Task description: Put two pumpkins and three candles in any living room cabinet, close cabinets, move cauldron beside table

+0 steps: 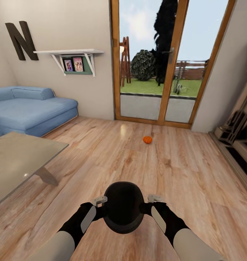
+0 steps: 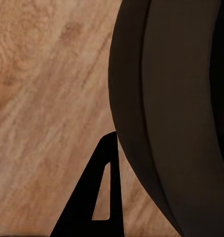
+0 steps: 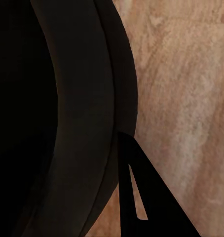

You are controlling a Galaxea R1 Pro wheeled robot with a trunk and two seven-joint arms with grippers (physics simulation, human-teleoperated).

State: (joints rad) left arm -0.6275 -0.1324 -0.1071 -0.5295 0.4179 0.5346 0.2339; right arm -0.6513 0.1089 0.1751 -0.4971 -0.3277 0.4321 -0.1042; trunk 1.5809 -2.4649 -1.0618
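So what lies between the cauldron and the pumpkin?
Only bare wooden floor separates the cauldron from the pumpkin, seen in the head view.

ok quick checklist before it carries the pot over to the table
1. Left gripper against the cauldron: ok.
2. Right gripper against the opposite side: ok.
3. Cauldron lifted off the floor: cannot tell.
4. Glass table in sight, ahead on the left: ok.
5. Floor between cauldron and table free of obstacles: ok.
6. Pumpkin put away: not ok, it lies on the floor near the glass door.
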